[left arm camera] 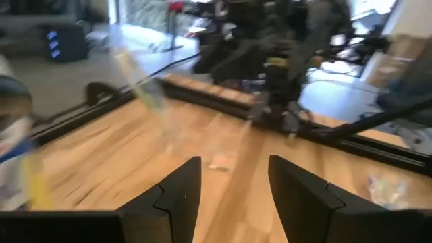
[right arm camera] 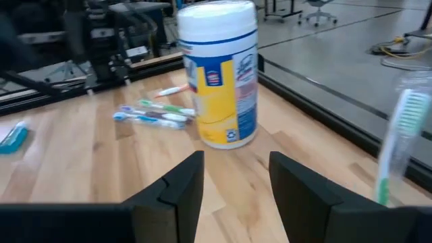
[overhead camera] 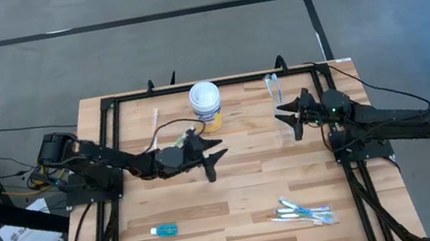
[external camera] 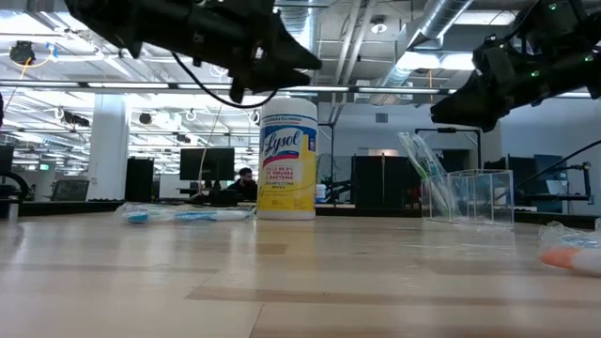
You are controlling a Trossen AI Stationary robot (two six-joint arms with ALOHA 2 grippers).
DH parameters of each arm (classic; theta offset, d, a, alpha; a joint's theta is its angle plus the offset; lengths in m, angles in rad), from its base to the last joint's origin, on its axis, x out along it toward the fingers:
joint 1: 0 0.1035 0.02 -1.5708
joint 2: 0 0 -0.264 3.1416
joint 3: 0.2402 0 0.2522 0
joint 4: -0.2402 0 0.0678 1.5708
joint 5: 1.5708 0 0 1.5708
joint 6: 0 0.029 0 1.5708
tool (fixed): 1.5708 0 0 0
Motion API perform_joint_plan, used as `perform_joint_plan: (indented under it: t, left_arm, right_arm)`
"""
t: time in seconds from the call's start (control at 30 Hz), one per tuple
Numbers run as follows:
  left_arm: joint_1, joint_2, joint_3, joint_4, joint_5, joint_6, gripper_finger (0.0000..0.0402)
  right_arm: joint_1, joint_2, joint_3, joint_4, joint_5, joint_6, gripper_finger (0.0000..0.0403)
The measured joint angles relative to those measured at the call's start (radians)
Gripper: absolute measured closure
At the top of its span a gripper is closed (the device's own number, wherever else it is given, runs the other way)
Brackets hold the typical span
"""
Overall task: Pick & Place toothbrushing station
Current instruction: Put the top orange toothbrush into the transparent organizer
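We hover the right gripper (overhead camera: 288, 119), jaws apart and empty, beside the clear cup (overhead camera: 272, 87) holding a toothbrush, upper right; next we descend. Left gripper (overhead camera: 212, 157) moves, released, mid-tabletop.

Lysol canister (overhead camera: 207, 105) w/ white lid & yellow label stands upright near the far edge of the wood-plank surface (overhead camera: 244, 194), roughly mid-width. Black metal frame (overhead camera: 109, 107) runs along the surface's far edge & both sides. Floor around is grey w/ dark lines. Black cables (overhead camera: 7, 175) trail off the left side; white papers (overhead camera: 21, 238) lie on the floor there. Low view: office room behind, monitors (external camera: 207, 164), a person seated (external camera: 246, 178) far back, ceiling ducts (external camera: 441, 23) & strip lights.
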Motion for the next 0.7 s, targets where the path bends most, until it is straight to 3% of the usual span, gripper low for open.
perform_joint_plan:
  t: [0.33,0.53,0.7]
  left_arm:
    - [0.000,-0.158,0.000,-0.426,-0.154,-0.221,0.0236]
    - [0.004,-0.191,0.000,-0.552,-0.232,-0.287,0.0236]
    - [0.034,-0.230,0.000,-0.664,-0.238,-0.358,0.0236]
  right_arm:
    - [0.068,0.000,0.000,0.003,0.002,-0.013,0.0251]
    - [0.093,0.000,0.000,0.018,0.002,-0.015,0.0251]
    - [0.120,0.000,0.000,0.036,0.002,-0.016,0.0257]
